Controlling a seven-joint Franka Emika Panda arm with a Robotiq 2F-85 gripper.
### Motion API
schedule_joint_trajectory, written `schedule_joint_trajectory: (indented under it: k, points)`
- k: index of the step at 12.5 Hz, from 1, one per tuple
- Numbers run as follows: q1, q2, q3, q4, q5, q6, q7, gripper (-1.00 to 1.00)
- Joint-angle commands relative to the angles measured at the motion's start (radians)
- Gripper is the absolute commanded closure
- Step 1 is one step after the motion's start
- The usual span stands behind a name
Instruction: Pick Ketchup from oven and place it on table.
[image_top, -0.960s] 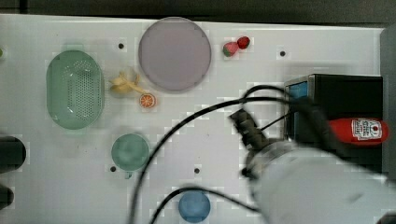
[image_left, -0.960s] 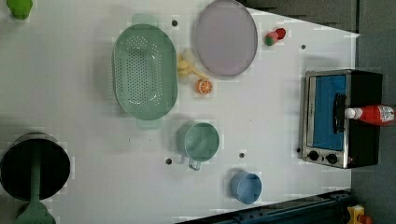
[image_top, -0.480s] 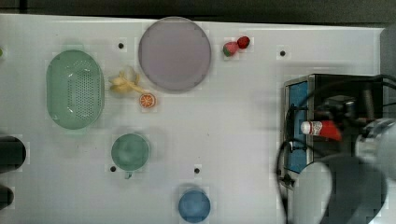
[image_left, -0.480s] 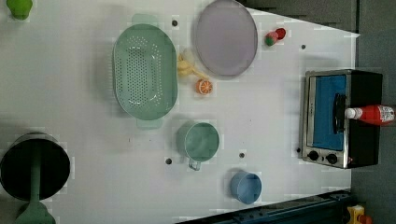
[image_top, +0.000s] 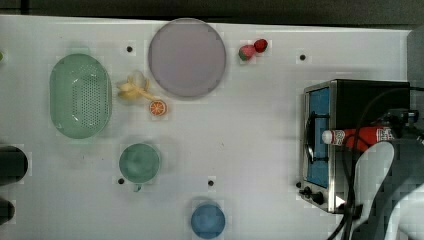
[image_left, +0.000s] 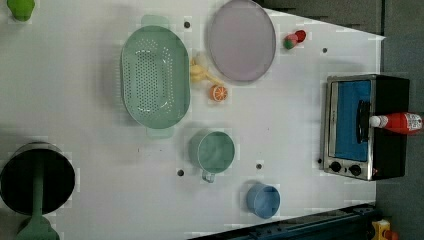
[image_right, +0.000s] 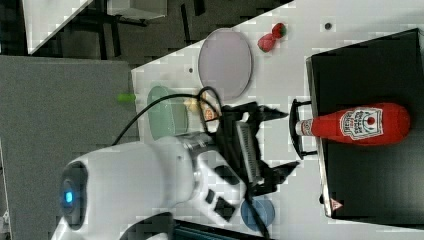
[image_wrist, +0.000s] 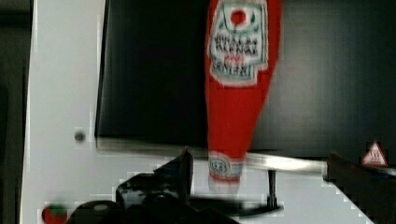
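Right view: open pincer faces Ketchup.

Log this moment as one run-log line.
phase: approach | gripper: open, short of cap | Ketchup: lying on oven top | held: nothing

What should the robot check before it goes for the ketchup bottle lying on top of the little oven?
1. Gripper open, fingers spread wide: ok.
2. Ketchup free on the roof of the oven, nothing gripping it: ok.
3. Bottle lined up between the fingers, as the wrist view shows it: ok, roughly.
4. Gripper around the bottle's body: not ok, it sits off the cap end.
5. Cable crossing the oven top near the bottle, clear of it: cannot tell.
6. Bare table in front of the oven for setting it down: ok.
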Motion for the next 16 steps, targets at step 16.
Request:
schedule_joint_trajectory:
  k: [16]
  points:
    - [-0.055,0.319,-0.07,0.019,0.22,0.227,0.008,-0.68]
